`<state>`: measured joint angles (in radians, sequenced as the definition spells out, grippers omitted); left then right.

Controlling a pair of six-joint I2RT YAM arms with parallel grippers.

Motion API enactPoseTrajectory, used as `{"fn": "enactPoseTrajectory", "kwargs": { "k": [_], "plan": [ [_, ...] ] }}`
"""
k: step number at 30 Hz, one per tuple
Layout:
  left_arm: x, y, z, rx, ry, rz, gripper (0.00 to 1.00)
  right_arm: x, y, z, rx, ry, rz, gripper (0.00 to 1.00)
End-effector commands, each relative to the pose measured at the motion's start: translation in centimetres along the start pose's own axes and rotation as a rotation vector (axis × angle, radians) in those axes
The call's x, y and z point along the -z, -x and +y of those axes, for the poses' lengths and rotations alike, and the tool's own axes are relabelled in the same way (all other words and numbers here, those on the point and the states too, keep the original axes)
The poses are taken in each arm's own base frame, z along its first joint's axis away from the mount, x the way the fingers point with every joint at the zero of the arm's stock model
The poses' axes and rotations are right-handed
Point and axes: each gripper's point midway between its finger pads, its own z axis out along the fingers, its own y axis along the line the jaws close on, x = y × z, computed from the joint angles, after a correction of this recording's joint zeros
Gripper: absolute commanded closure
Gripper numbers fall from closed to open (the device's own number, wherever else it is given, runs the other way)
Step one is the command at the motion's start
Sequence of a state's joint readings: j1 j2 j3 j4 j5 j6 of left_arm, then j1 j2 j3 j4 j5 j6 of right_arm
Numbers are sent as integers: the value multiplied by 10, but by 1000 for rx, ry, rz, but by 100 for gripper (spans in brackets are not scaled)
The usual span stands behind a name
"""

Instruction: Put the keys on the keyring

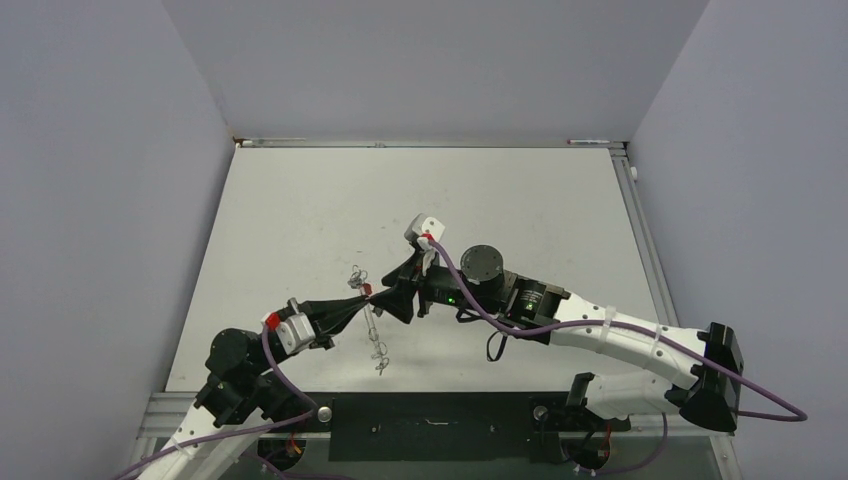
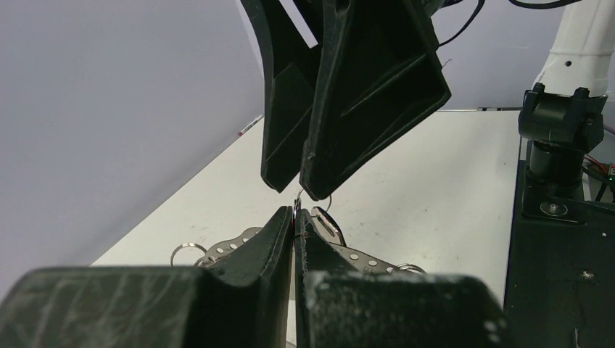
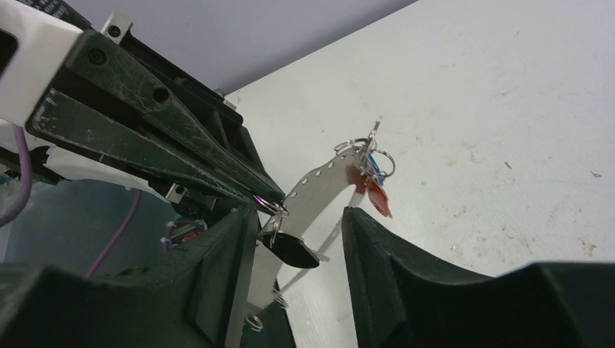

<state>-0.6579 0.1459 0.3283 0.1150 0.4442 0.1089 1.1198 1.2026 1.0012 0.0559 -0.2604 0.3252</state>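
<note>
left claw (image 2: 294, 216) pinches keyring (image 1: 373, 325); right claw (image 3: 299, 216) gapes around black key (image 3: 294, 250).

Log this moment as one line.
left gripper shut on ring | right gripper open beside black key | red key, blue key at strip's far end | grippers tip to tip above table
</note>
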Motion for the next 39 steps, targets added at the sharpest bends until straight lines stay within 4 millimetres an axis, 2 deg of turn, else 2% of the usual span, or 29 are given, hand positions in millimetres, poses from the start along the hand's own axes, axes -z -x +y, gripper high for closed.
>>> {"fn": "enactPoseTrajectory", "kwargs": {
  "k": [1,10,23,28,39],
  "plan": [
    [1,33,11,-40,48,-79,100,3,12,0,17,-9,-64,56],
    [1,32,10,-31,42,-78,100,-3,7,0,24,4,-53,74],
    [1,33,11,-34,49,-80,100,-7,1,13,52,95,-34,78],
    [2,32,11,-33,51,-79,100,-12,-7,15,46,118,-3,94],
    [3,34,11,-37,55,-86,100,-8,-11,8,31,106,-7,95]
  ]
}}
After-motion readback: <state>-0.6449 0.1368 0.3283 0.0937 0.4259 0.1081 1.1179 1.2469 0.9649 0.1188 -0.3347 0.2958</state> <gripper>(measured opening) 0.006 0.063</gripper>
